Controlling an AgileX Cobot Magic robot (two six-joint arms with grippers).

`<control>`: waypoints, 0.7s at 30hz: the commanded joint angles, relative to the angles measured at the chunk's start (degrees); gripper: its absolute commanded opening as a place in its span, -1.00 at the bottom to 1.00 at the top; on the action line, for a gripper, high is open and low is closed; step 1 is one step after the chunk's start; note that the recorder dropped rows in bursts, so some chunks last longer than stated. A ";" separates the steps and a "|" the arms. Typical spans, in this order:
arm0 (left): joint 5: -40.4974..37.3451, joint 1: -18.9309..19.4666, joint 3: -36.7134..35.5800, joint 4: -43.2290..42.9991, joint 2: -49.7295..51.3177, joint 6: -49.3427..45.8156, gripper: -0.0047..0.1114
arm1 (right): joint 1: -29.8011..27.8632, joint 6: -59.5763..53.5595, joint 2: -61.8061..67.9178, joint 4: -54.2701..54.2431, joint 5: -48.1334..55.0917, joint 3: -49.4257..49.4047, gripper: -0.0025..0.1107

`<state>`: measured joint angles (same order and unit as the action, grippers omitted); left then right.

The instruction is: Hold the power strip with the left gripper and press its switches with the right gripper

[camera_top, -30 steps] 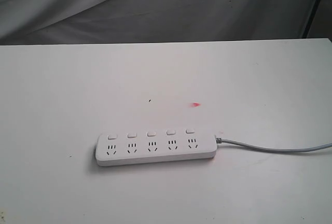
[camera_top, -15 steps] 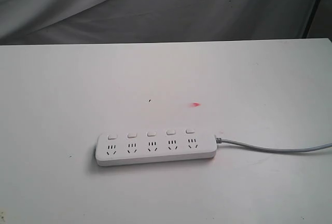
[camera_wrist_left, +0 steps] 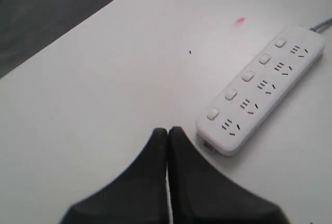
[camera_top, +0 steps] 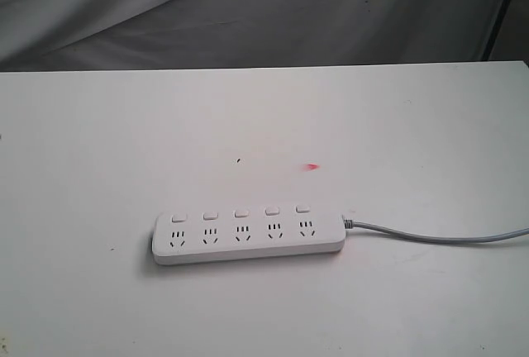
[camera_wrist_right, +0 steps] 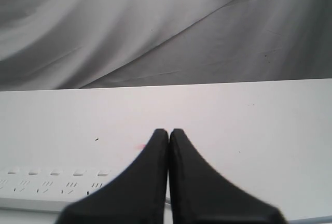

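The white power strip (camera_top: 248, 238) lies flat on the white table, its grey cord (camera_top: 438, 236) running off to the right. Its switches (camera_top: 240, 213) form a row of small white buttons above the sockets. Neither arm shows in the exterior view. In the left wrist view my left gripper (camera_wrist_left: 167, 130) is shut with nothing in it, its tips a short way from one short end of the power strip (camera_wrist_left: 262, 86). In the right wrist view my right gripper (camera_wrist_right: 169, 130) is shut and empty, above the table, with the power strip (camera_wrist_right: 52, 187) low to one side, partly hidden behind the fingers.
A small red mark (camera_top: 312, 167) and a tiny dark speck (camera_top: 239, 159) lie on the table (camera_top: 99, 167) behind the strip. Grey cloth (camera_top: 248, 10) hangs beyond the table's far edge. A dark stand leg (camera_top: 498, 10) shows at the upper right.
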<state>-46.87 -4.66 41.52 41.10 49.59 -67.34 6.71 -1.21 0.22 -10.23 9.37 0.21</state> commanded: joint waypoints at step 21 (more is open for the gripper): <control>-9.93 -0.63 9.80 10.99 41.14 -47.28 -0.92 | 0.05 0.05 -0.22 0.23 0.24 -0.21 -0.96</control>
<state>-58.64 -4.66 50.96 50.85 89.17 -113.50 6.71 -1.21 0.22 -10.23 9.37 0.21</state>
